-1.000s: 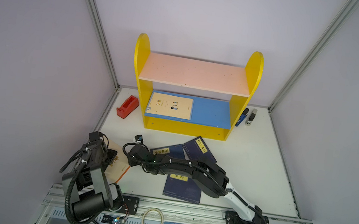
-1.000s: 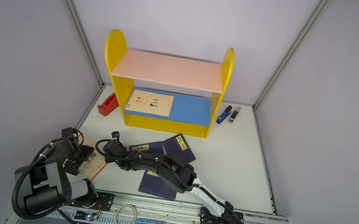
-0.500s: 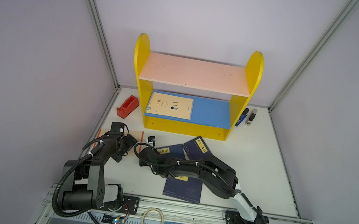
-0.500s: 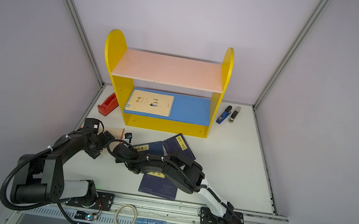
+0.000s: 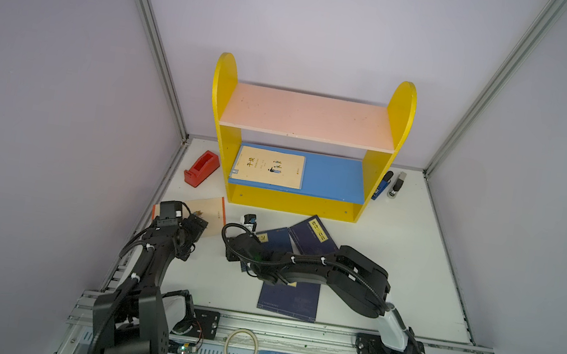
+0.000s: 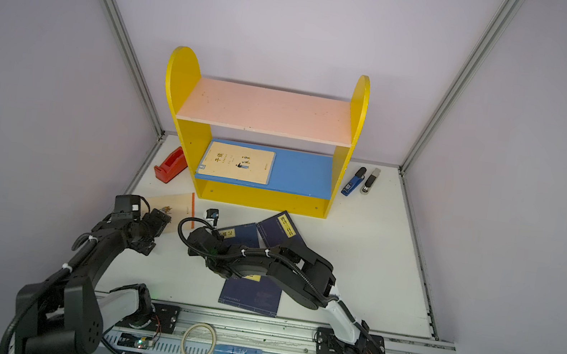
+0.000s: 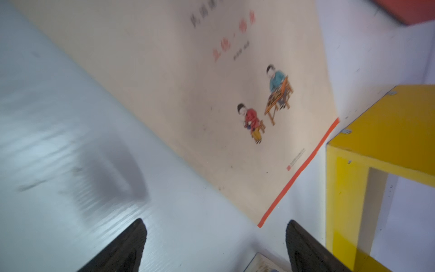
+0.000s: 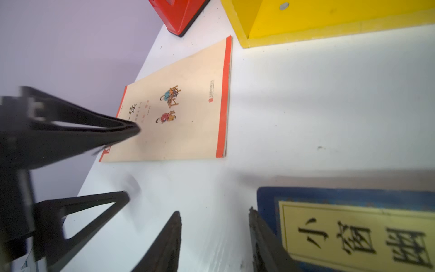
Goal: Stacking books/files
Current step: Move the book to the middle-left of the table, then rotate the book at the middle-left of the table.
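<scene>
One cream book (image 5: 270, 166) (image 6: 237, 162) lies on the yellow shelf's blue lower board. A second cream book with an orange spine (image 5: 211, 209) (image 7: 211, 94) (image 8: 183, 113) lies flat on the table in front of the shelf's left end. My left gripper (image 5: 194, 227) (image 7: 215, 226) is open, low over the table at that book's near edge, holding nothing. Three navy books (image 5: 315, 233) (image 5: 275, 240) (image 5: 289, 301) lie mid-table, partly under my right arm. My right gripper (image 5: 248, 222) (image 8: 214, 214) is open and empty beside a navy book's yellow label (image 8: 353, 235).
A red tape dispenser (image 5: 201, 170) sits left of the yellow shelf (image 5: 227, 140). A blue stapler (image 5: 381, 188) and a grey one (image 5: 397, 184) lie to its right. A tape ring (image 5: 242, 343) rests on the front rail. The left wall is close to the orange-spined book.
The orange-spined cream book now lies farther back, near the shelf. My left arm has stretched from the front left toward it. My right gripper has drawn back to the right.
</scene>
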`<move>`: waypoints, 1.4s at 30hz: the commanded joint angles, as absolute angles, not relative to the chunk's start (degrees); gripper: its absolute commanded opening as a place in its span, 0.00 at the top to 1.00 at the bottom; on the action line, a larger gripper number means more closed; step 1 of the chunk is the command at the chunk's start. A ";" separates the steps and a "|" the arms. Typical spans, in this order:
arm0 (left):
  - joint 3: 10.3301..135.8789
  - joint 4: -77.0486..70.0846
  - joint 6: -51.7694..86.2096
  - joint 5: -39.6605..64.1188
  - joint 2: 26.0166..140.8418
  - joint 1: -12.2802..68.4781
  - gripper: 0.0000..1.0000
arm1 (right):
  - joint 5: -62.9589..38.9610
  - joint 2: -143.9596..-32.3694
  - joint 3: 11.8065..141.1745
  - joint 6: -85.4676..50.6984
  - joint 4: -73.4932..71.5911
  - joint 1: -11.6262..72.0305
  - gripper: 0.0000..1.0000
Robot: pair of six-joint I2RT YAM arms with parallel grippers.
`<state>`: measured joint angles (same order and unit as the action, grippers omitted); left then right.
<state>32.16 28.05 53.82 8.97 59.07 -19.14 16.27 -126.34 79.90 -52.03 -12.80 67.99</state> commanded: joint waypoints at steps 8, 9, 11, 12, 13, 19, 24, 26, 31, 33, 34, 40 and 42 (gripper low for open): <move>45.41 34.25 44.02 5.22 67.80 -26.18 0.00 | 13.00 -134.12 95.38 -54.61 -3.17 62.91 0.49; 46.49 33.60 43.57 5.06 70.09 -25.99 0.00 | 12.63 -134.91 96.86 -54.33 -1.84 62.84 0.49; 49.39 33.98 42.39 4.24 75.14 -25.40 0.01 | 11.19 -136.67 99.87 -54.81 1.02 62.67 0.49; 50.80 34.72 42.17 3.10 77.34 -25.04 0.02 | 10.21 -137.55 100.89 -55.09 1.64 62.59 0.49; 51.95 34.91 42.00 2.13 79.35 -24.59 0.02 | 9.32 -138.36 101.85 -55.56 2.05 62.57 0.49; 55.19 35.43 42.77 -2.32 89.04 -20.77 0.03 | 7.04 -140.88 104.09 -59.42 3.38 62.58 0.50; 54.34 36.17 46.28 -3.18 93.16 -17.62 0.03 | 5.15 -141.40 104.06 -62.82 3.10 62.53 0.51; 53.41 36.43 47.41 -2.02 94.17 -17.23 0.03 | 3.91 -141.30 104.05 -64.03 2.55 62.58 0.52; 47.79 33.69 49.65 1.60 93.49 -17.90 0.03 | 2.47 -140.58 102.67 -68.52 0.30 62.58 0.54; 45.74 32.61 50.13 3.04 92.61 -18.53 0.03 | 2.41 -140.32 101.98 -70.52 -0.79 62.58 0.54; 44.76 32.21 50.10 3.55 92.10 -18.92 0.03 | 2.49 -140.12 101.63 -71.63 -1.51 62.58 0.54; 41.64 30.69 50.04 4.61 90.26 -18.81 0.02 | 1.81 -139.40 100.17 -77.26 -5.22 62.67 0.57; 40.93 30.17 49.86 5.47 90.22 -18.81 0.02 | 1.42 -138.98 99.13 -79.14 -7.32 62.67 0.59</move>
<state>44.29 25.21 48.86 -0.12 88.14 -18.68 2.66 -139.79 99.98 -74.85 -4.23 62.50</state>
